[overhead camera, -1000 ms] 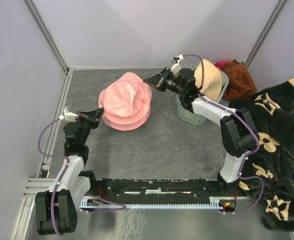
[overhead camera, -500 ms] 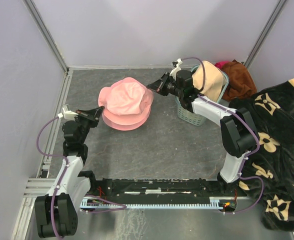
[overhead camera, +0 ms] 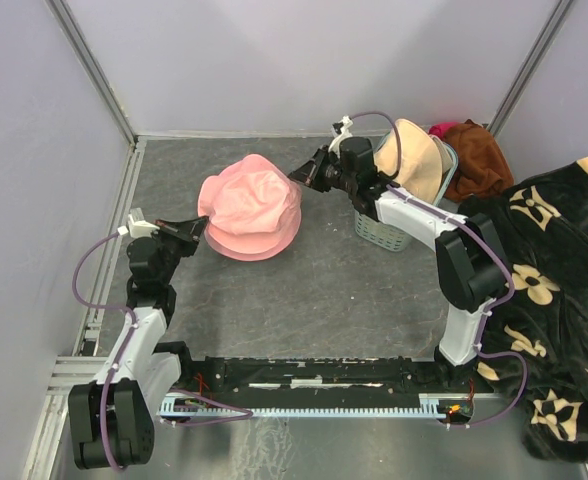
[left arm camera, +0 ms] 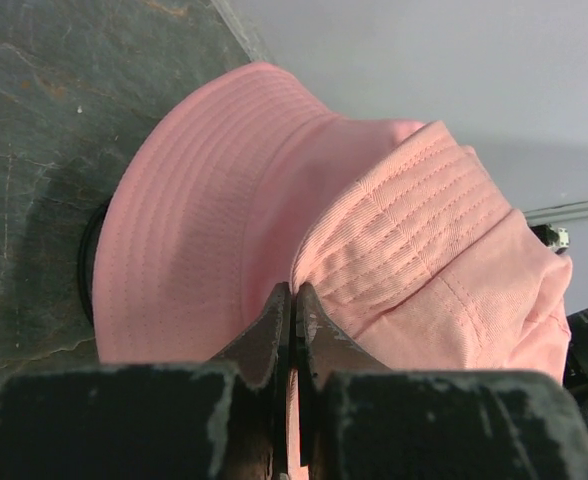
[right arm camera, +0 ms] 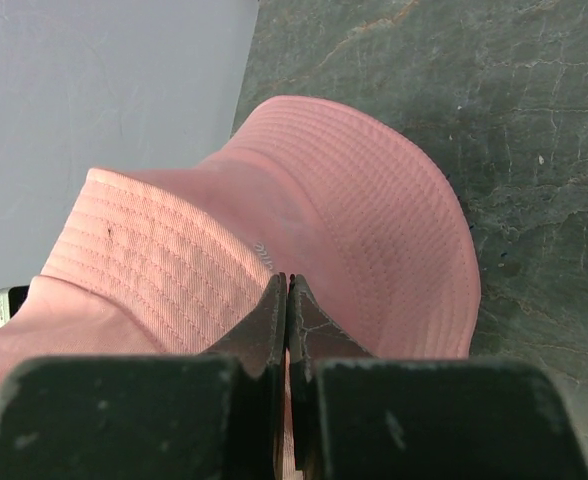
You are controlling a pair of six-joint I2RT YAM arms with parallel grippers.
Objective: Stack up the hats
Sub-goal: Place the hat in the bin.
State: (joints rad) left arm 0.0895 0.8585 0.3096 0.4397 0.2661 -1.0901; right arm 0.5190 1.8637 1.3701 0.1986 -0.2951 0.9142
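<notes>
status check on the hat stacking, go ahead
Both shut on the top pink hat, left pincer and right pincer at opposite brim edges. Held over the lower pink hat. One beige hat in the teal basket. Nothing in the way.

Top external: high behind the arm bases, facing down on the whole surface.
Left wrist: very near, looking along the left pincer at the pink hats.
Right wrist: equally near, along the right pincer, from the opposite side.
Shared: pink hats, in all three.

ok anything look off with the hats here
The upper pink hat sits crooked and crumpled on the lower pink hat, not nested flat. The beige hat sticks up on edge out of the teal basket.
</notes>
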